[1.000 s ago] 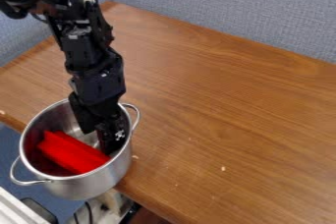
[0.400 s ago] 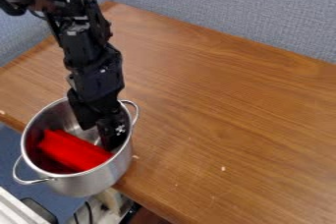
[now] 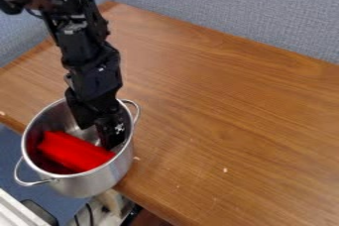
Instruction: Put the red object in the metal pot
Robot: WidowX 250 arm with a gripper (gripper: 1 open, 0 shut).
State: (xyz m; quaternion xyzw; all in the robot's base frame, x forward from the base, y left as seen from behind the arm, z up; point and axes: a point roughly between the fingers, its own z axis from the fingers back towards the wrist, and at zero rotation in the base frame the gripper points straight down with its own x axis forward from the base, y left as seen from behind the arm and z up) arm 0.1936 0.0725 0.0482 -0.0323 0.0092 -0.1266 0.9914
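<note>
The metal pot (image 3: 113,173) stands on the wooden table near its front left corner, shiny steel with a loop handle at its lower left. The red object (image 3: 69,151) lies inside it, flat on the bottom toward the left. My gripper (image 3: 93,133) points straight down into the pot's right half, just right of the red object. Its black fingers (image 3: 105,128) stand open and hold nothing. The fingertips show inside the pot.
The wooden table (image 3: 239,91) stretches to the right and back, bounded by a blue-grey wall behind. Its front edge runs just below the pot. The black arm (image 3: 77,42) rises from the pot toward the upper left.
The gripper and arm have edged slightly left and up inside the pot. The red object lies where it was, free of the fingers.
</note>
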